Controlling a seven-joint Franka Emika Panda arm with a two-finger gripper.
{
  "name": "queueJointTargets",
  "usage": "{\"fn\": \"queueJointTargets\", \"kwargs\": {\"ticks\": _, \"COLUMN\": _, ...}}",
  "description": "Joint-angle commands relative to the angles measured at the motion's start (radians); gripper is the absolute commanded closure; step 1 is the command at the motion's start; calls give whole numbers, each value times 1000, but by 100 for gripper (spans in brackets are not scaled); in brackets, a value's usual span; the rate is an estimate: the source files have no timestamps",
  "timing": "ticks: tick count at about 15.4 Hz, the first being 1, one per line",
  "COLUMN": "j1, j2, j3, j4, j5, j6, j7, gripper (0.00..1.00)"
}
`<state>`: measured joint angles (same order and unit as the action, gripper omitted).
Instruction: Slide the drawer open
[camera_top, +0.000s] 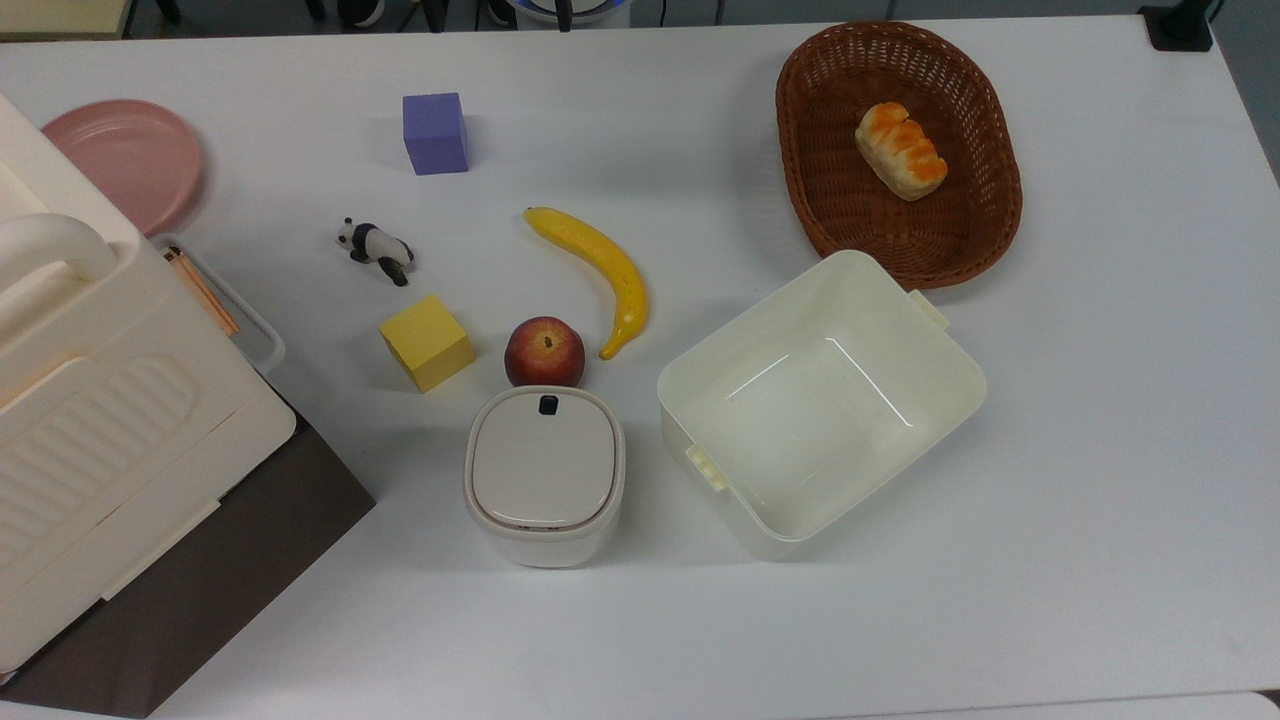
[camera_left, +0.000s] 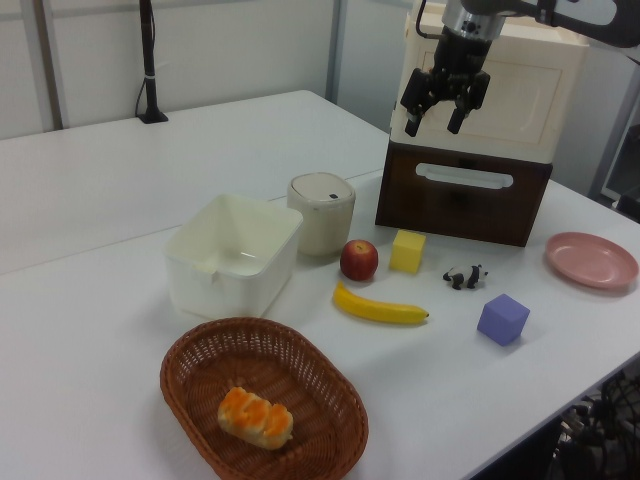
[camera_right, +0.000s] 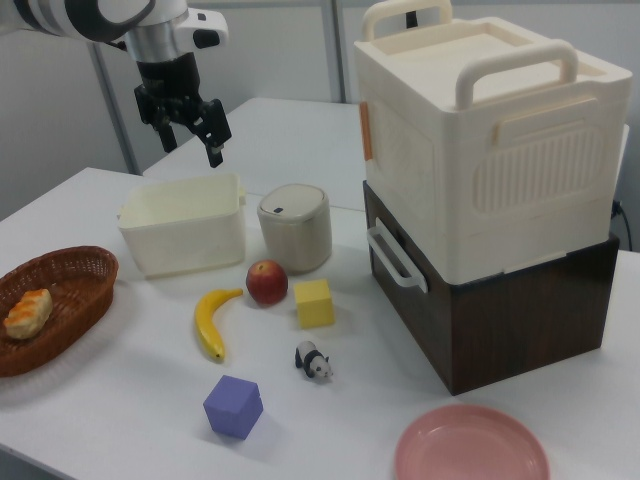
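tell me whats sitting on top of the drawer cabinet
A cream ribbed plastic case with thick handles rests on the dark brown drawer. The drawer is shut, so its inside is hidden.

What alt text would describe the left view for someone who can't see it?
A robot gripper hangs open; beyond it is a closed dark drawer with a white handle. In front sit a tub, apple, banana and basket.

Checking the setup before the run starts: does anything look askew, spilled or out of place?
Nothing stands out. The drawer is shut under the cream case, the gripper hangs open, and the tub sits upright.
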<state>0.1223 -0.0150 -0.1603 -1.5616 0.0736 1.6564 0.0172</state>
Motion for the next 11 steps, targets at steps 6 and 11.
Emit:
{"fn": "queueJointTargets", "kwargs": {"ticks": 6, "j1": 2, "j2": -29, "j3": -10, "j4": -26, "j5": 15, "j6": -6, "j7": -40, "gripper": 0}}
{"fn": "queueJointTargets", "kwargs": {"ticks": 11, "j1": -1, "j2": -20, "j3": -10, "j4": -25, "j5": 17, "j6": -10, "j7": -40, "gripper": 0}}
